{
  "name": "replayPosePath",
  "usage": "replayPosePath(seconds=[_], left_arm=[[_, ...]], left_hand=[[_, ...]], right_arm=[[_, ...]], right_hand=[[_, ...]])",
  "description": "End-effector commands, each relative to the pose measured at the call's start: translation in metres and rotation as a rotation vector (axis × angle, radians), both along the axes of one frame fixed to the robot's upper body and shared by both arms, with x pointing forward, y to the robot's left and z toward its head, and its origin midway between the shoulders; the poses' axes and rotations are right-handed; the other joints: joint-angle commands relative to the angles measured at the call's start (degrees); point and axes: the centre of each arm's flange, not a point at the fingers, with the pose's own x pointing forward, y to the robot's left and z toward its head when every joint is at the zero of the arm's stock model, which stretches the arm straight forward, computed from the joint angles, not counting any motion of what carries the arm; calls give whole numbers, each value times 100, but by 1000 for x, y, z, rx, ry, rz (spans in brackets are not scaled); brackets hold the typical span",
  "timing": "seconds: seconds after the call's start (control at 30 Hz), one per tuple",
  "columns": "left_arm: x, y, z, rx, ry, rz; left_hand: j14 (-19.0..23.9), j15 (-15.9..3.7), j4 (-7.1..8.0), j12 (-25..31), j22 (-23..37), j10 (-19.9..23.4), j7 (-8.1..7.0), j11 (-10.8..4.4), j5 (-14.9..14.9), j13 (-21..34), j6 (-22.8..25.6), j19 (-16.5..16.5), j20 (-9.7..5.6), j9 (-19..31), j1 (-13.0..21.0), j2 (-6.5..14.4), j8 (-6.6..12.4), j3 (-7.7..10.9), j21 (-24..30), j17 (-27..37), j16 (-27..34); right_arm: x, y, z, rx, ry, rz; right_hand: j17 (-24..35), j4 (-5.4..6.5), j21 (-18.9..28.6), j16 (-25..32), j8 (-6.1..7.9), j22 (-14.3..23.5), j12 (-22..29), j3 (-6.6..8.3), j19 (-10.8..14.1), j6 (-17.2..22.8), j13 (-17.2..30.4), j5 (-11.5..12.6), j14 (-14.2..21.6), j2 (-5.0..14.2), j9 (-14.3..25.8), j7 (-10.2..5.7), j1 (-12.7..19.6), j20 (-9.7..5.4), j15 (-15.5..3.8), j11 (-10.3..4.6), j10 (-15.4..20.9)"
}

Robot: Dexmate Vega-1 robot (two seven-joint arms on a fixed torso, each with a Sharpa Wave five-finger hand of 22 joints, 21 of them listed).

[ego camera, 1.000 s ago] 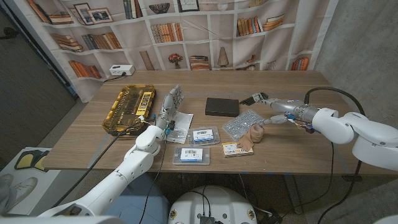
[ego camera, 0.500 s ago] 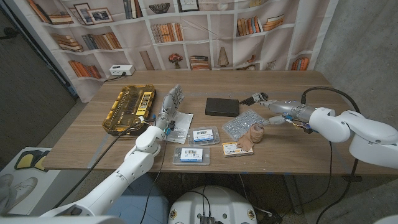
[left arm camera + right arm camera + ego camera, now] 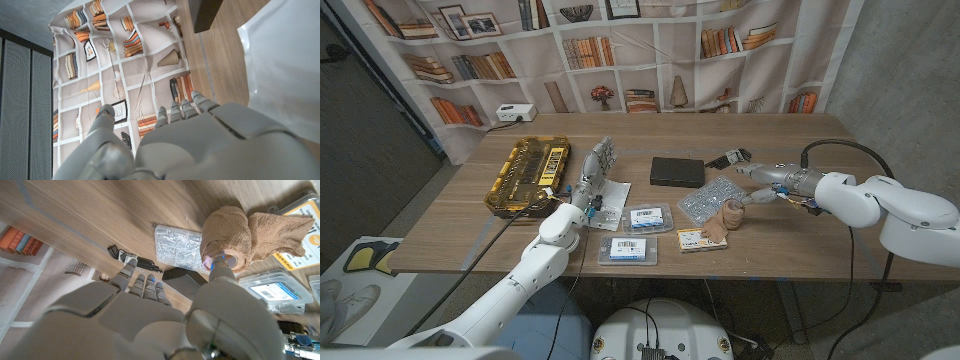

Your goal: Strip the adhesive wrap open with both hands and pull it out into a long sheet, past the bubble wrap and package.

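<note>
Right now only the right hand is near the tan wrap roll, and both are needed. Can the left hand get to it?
Probably yes: the left hand is open, with a black box and clear plastic cases between it and the wrap roll.

Tan adhesive wrap roll (image 3: 731,217) lies on its side, loose end trailing, beside clear bubble wrap (image 3: 708,197)

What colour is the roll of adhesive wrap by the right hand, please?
The soft roll of adhesive wrap is tan beige, clearest in the right wrist view.
</note>
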Motion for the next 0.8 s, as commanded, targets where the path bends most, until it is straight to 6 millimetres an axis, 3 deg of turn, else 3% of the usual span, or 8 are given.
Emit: replayPosePath(seconds=[0.03,0.8], left_arm=[[-2,-2,-2,-3,3,-2],[-8,2,-5,-7,-3,0]], left_hand=[[-28,-12,9,39,24,2,1,2,31,17,13,-9,2,-3,34,15,-8,-38,37,15,19],[-33,-10,11,38,24,-1,14,7,30,17,42,-10,0,-3,35,18,-4,-41,39,15,19]], right_arm=[[1,5,-4,-16,22,13],[0,17,-8,-61,34,20]], right_hand=[[25,-10,3,10,8,19,6,62,-38,-25,3,-10,-55,12,31,18,84,-15,-27,-11,-13],[29,-47,20,23,33,18,46,197,-38,10,16,-21,-43,88,31,-44,311,-30,-92,-70,80]])
